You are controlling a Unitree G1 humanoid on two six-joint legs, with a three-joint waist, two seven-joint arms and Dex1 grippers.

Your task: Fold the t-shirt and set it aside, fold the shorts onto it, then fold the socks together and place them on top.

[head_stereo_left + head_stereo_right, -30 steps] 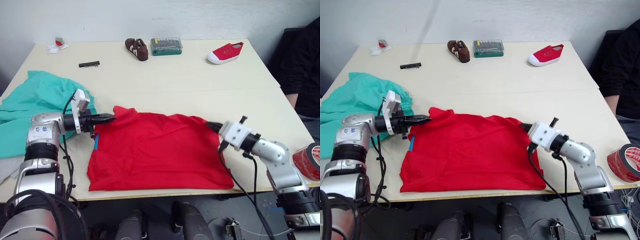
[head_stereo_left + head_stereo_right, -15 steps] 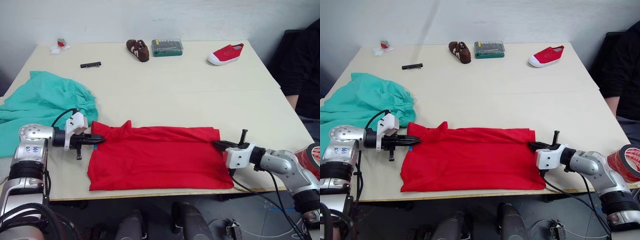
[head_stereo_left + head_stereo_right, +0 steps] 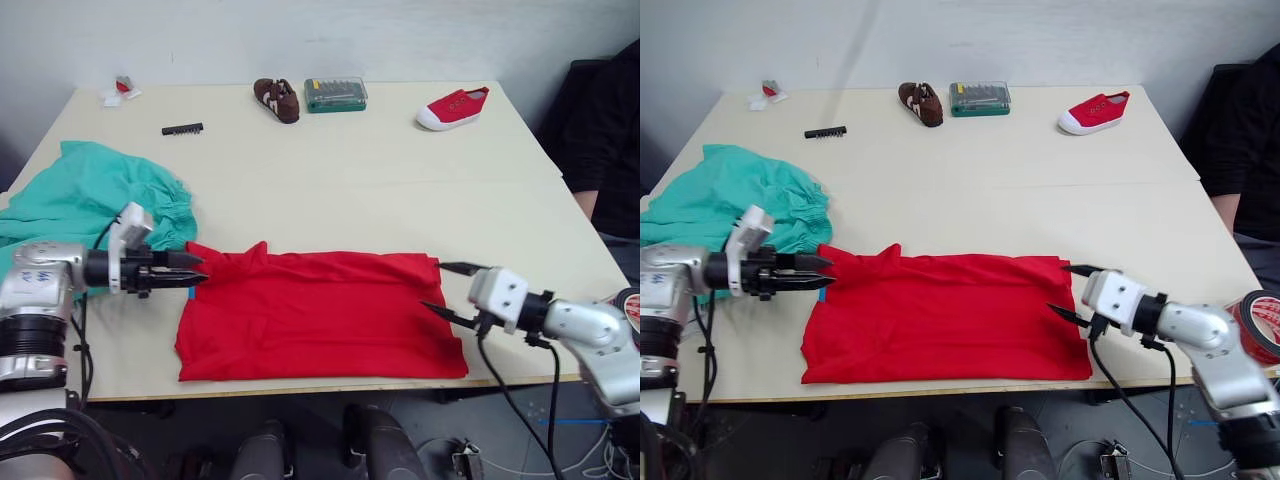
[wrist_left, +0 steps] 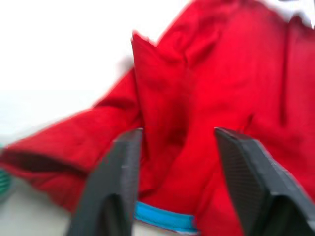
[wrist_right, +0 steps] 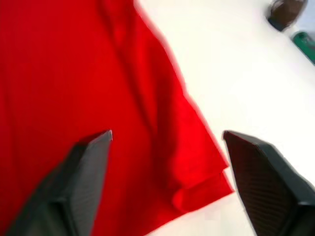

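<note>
Both end effectors have let go since about two seconds ago: each was pinched on a far corner of the t-shirt, now both have backed off and spread apart.

Left eye: t-shirt (image 3: 318, 314) lies folded in half, a flat wide band at the near counter (image 3: 400, 180) edge. Left end effector (image 3: 192, 272) sits just off its collar end, right end effector (image 3: 447, 289) just off the other end. Shorts (image 3: 85, 205) bunched at the left, touching the t-shirt's far left corner.

Right eye: brown shoe (image 3: 920, 102), bit case (image 3: 980, 97), red sneaker (image 3: 1094, 110), black bit strip (image 3: 826, 131) along the far side, well clear. Tape roll (image 3: 1252, 328) by the right arm, person's dark sleeve (image 3: 1240, 140) at right edge.

Left wrist: fingers (image 4: 118, 182) apart, collar and blue label (image 4: 165, 222) between them.

Right wrist: fingers (image 5: 83, 172) wide, hem corner between.

Risk: next fold could drag the shorts along, since they overlap the corner. Collar end is rumpled, so a grab may catch a single layer. The shirt sits at the near edge and could slide off.
</note>
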